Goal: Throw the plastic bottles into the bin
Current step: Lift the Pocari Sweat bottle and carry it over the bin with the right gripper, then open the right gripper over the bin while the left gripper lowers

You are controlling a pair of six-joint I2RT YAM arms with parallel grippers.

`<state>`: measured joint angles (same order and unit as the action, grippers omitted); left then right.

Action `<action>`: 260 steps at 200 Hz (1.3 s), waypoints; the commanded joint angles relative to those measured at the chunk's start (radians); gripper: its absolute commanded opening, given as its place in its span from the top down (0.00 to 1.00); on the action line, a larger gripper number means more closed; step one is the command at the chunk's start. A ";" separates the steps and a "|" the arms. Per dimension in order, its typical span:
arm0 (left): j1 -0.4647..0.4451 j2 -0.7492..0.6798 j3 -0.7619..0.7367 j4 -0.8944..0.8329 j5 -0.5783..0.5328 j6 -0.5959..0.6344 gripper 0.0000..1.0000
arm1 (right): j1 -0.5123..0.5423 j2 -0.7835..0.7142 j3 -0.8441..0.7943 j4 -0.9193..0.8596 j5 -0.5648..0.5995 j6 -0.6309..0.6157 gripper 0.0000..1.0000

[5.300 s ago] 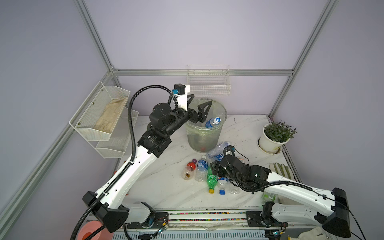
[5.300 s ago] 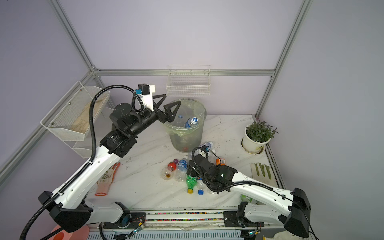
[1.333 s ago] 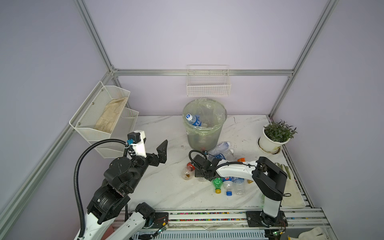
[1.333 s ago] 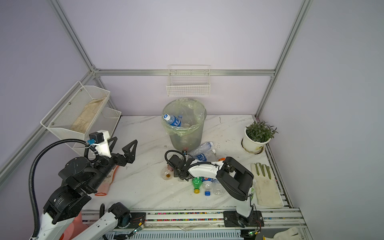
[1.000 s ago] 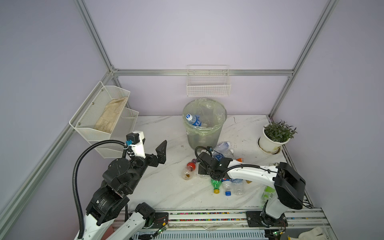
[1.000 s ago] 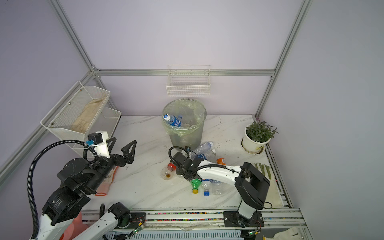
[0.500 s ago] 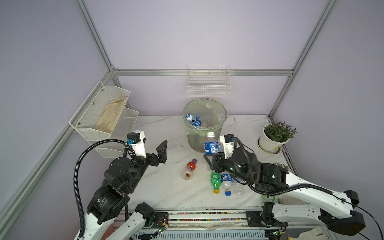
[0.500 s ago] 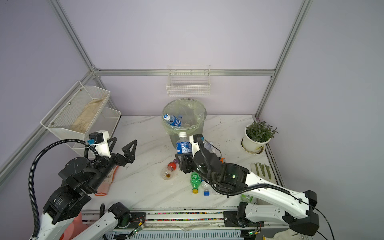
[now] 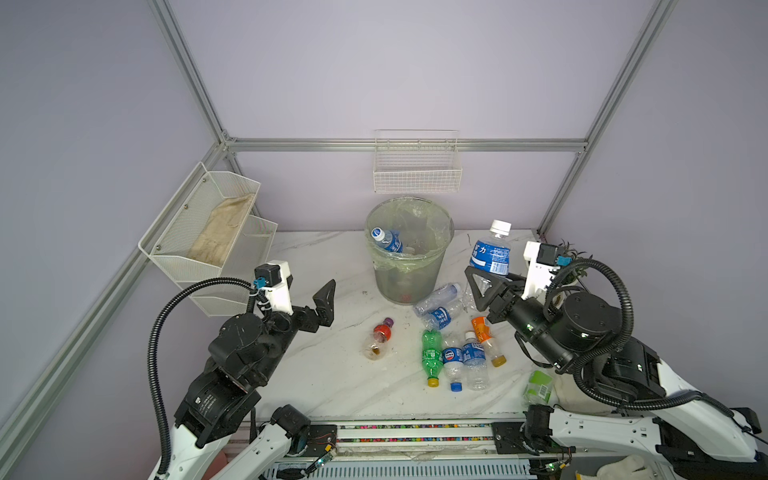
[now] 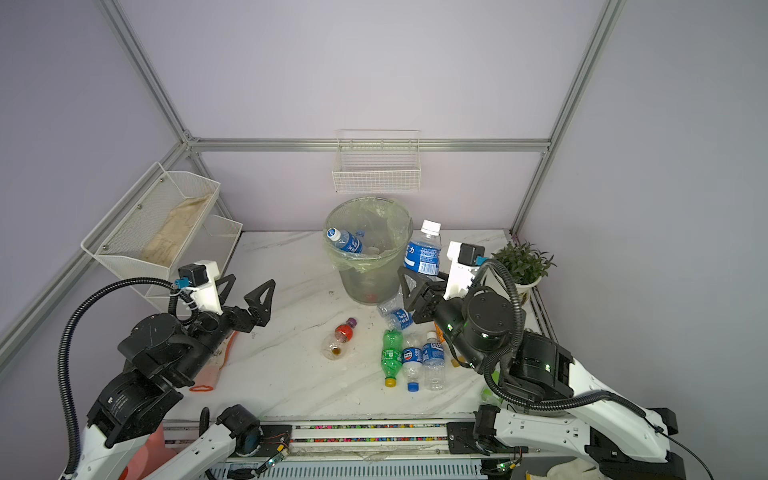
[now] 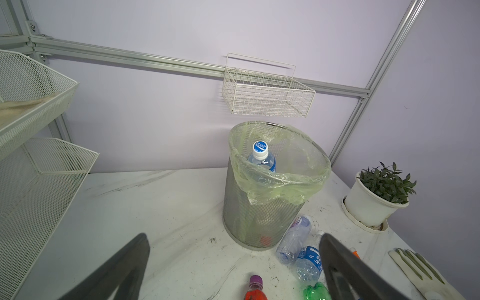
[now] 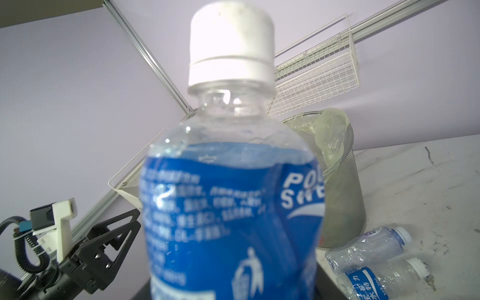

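"POCARI SWEAT" stands in a blue disc on the cap of the leaning bottle (image 11: 260,147) in the bin (image 11: 262,223). The raised bottle (image 12: 228,207) carries a blue label with white "PO" over "SWE", cut off, a white litter-bin pictogram and blurred small Chinese print. A lying bottle (image 12: 374,283) on the surface (image 12: 420,181) beside the bin shows "力" and "水".

The white marble table (image 9: 324,374) carries the bin (image 9: 409,282), scattered plastic bottles (image 9: 431,357), a potted plant (image 10: 521,266) and a glove (image 11: 415,265).

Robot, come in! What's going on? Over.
Left gripper open, empty. Right gripper shut on upright blue-labelled clear plastic bottle beside bag-lined grey mesh bin. Path clear.
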<state>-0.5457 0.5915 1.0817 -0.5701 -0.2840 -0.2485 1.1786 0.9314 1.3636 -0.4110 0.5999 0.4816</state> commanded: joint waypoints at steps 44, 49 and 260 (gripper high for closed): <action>0.001 0.014 0.035 0.035 0.060 -0.027 0.00 | -0.276 0.480 0.396 -0.064 -0.209 -0.163 0.64; 0.001 0.014 0.038 0.035 0.062 -0.028 0.00 | -0.324 0.523 0.417 -0.064 -0.262 -0.156 0.64; 0.001 0.029 -0.051 -0.022 0.106 -0.041 0.00 | -0.415 0.357 0.211 -0.149 -0.317 -0.099 0.03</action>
<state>-0.5457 0.5991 1.0790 -0.6155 -0.2153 -0.2718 0.7639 1.3521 1.6062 -0.5449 0.2577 0.3481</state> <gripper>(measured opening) 0.998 0.975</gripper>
